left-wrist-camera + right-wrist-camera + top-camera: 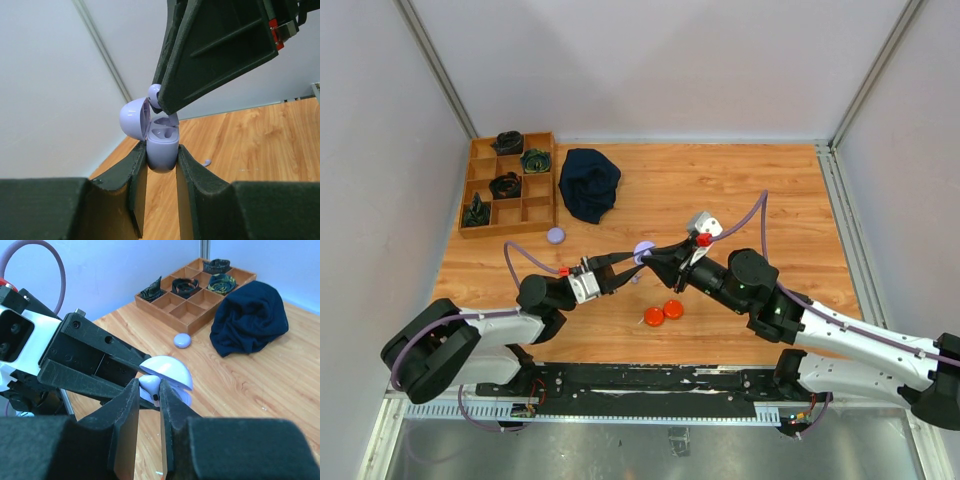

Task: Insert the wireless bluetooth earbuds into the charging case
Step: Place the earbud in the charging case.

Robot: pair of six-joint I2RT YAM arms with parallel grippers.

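My left gripper (161, 155) is shut on the lavender charging case (162, 147) and holds it above the table with its domed lid (135, 119) swung open. My right gripper (149, 390) is shut on a pale lavender earbud (150, 383) right at the case's open mouth, under the lid (170, 371). In the top view both grippers meet at the case (642, 252) in mid-table. The earbud (154, 92) shows just above the case's empty wells. Another tiny lavender bit (206, 162) lies on the table below (635, 279).
Two orange discs (654, 316) (673, 309) lie near the front of the table. A lavender disc (555, 236) lies by the wooden compartment tray (510, 185) at the back left. A dark blue cloth (590, 183) sits beside the tray.
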